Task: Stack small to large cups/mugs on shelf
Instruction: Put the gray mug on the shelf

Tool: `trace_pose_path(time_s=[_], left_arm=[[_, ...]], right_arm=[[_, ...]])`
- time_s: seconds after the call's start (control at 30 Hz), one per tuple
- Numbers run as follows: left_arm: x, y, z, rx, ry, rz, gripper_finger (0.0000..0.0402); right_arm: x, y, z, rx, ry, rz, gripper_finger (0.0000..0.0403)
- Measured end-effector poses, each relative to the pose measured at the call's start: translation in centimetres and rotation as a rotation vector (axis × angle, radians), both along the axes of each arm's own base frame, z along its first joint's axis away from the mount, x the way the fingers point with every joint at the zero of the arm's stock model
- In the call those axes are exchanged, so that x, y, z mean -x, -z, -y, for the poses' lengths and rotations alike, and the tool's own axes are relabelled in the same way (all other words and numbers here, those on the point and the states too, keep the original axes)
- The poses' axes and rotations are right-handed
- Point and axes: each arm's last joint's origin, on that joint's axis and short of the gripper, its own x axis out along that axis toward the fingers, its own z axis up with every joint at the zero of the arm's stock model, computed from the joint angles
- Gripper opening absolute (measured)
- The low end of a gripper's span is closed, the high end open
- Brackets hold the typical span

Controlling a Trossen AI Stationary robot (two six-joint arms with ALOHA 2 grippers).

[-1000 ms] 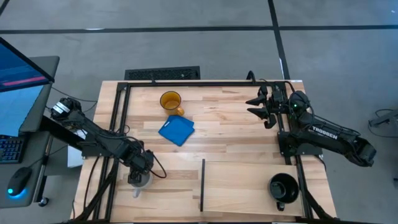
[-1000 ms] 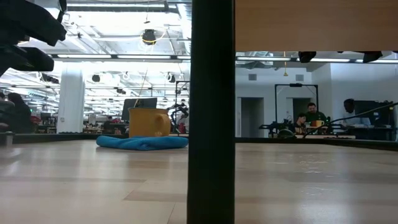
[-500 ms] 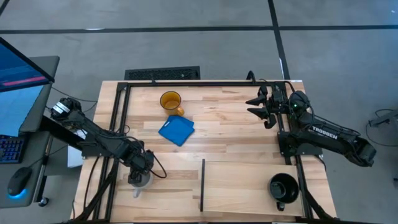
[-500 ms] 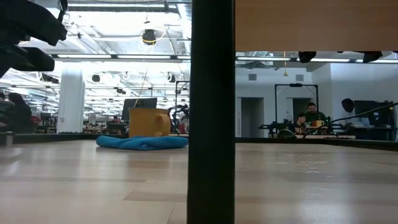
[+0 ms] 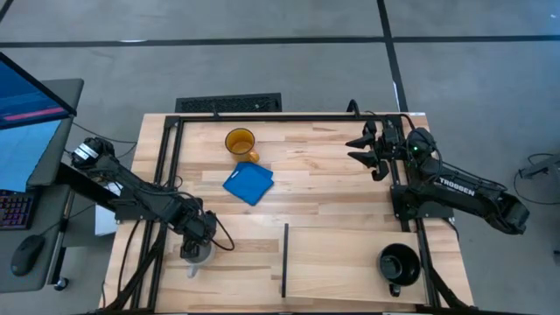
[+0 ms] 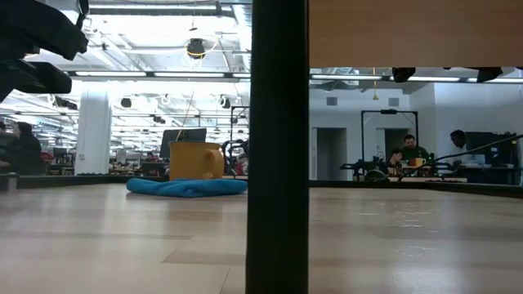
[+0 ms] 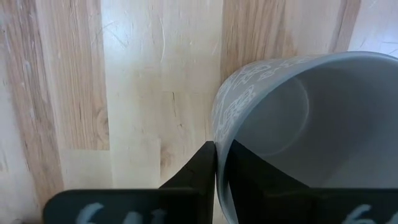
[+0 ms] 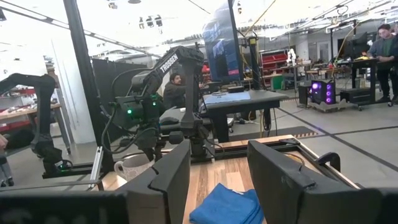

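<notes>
on the table nothing has visibly shifted over the last second: arms, grippers and mugs lie as they did. the only differences sit on the desk beside the table in the high view. the keyboard (image 5: 15, 211), lit blue before, now glows pink-purple, and the mouse (image 5: 27, 252) has lost the bright cyan glow it showed at its lower edge and looks plain dark

A grey floor (image 5: 262, 52) with dark seam lines surrounds the wooden table (image 5: 324, 188); beyond it, ceiling lights (image 6: 163, 12) brighten an open workshop.
</notes>
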Motion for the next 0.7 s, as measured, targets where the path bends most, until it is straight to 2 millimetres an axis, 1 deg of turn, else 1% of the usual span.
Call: trace_pose_path(time_s=[0.37,0.57,0.7], left_arm=[[-0.17,0.00,-0.15,-0.058,-0.009,0.044,0.0025],[-0.21,-0.01,-0.18,-0.063,0.025,0.049,0.0025],[-0.45,-0.01,-0.55,-0.063,0.007,0.049,0.0013]], right_arm=[[0.00,0.00,0.00,0.000,0.000,0.000,0.0182],[-0.01,0.00,0.00,0.000,0.000,0.000,0.0182],[-0.01,0.00,0.00,-0.001,0.000,0.000,0.0182]])
